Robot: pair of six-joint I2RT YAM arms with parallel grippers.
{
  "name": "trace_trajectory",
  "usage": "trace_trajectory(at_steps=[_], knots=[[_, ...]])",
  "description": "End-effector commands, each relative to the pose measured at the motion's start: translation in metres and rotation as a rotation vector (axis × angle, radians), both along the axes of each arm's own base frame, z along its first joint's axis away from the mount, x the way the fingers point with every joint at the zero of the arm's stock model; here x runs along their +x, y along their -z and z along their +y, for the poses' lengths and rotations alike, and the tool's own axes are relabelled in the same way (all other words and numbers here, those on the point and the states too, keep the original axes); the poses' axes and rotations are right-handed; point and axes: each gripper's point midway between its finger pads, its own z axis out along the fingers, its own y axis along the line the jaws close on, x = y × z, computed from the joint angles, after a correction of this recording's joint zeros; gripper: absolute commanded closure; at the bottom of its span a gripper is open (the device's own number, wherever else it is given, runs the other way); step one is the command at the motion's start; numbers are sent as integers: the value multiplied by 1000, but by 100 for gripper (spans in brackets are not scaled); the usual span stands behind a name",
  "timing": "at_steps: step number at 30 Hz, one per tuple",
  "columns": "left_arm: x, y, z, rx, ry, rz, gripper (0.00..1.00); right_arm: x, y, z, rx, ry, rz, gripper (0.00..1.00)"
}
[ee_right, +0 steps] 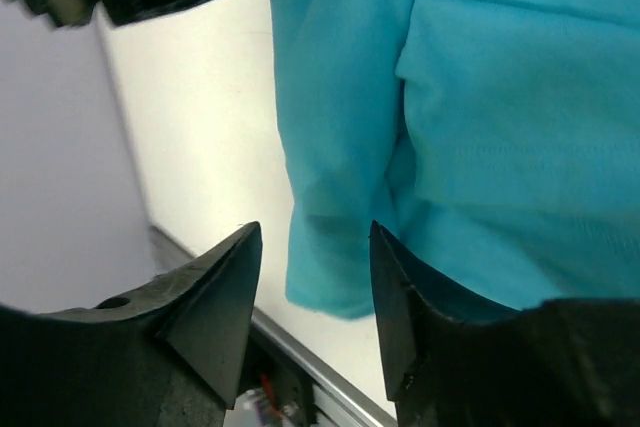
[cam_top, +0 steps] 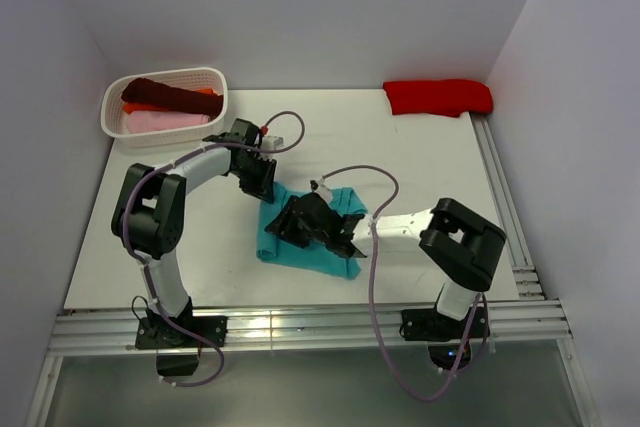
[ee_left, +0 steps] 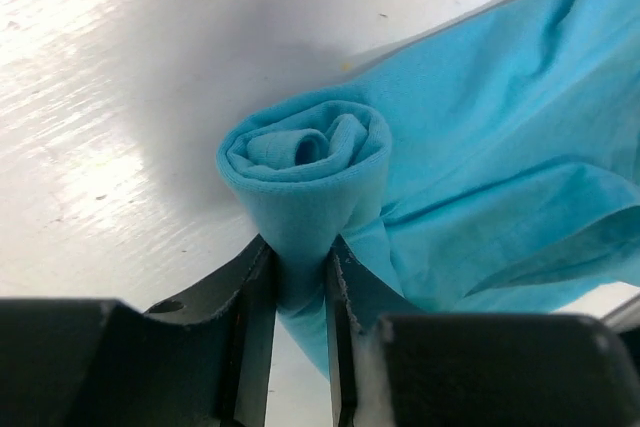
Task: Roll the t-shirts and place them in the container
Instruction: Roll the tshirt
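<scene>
One teal t-shirt lies midway on the table, one end wound into a tight spiral. We note left gripper clenched on that roll, right gripper spread at the cloth's edge; white surface stretches rightward.

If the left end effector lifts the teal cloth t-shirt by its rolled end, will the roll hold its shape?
Probably floppy: the teal soft cloth t-shirt lies in loose folds, so the flat part would likely hang. The rolled end may loosen, since only the left end effector pinches it.
</scene>
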Motion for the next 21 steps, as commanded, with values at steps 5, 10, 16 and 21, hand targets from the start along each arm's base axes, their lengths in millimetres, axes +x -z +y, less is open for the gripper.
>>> trace_trajectory(at_steps=[5, 10, 16, 21], knots=[[0, -4, 4, 86, 16, -53, 73, -2, -27, -23, -421, 46, -119, 43], [0, -6, -1, 102, 24, -59, 73, 6, -25, -14, -597, 26, -162, 47], [0, -8, -5, 110, 35, -54, 72, 27, -30, 12, -706, 39, -215, 48], [0, -9, -8, 110, 46, -51, 71, 33, -8, 18, -785, 29, -204, 48]])
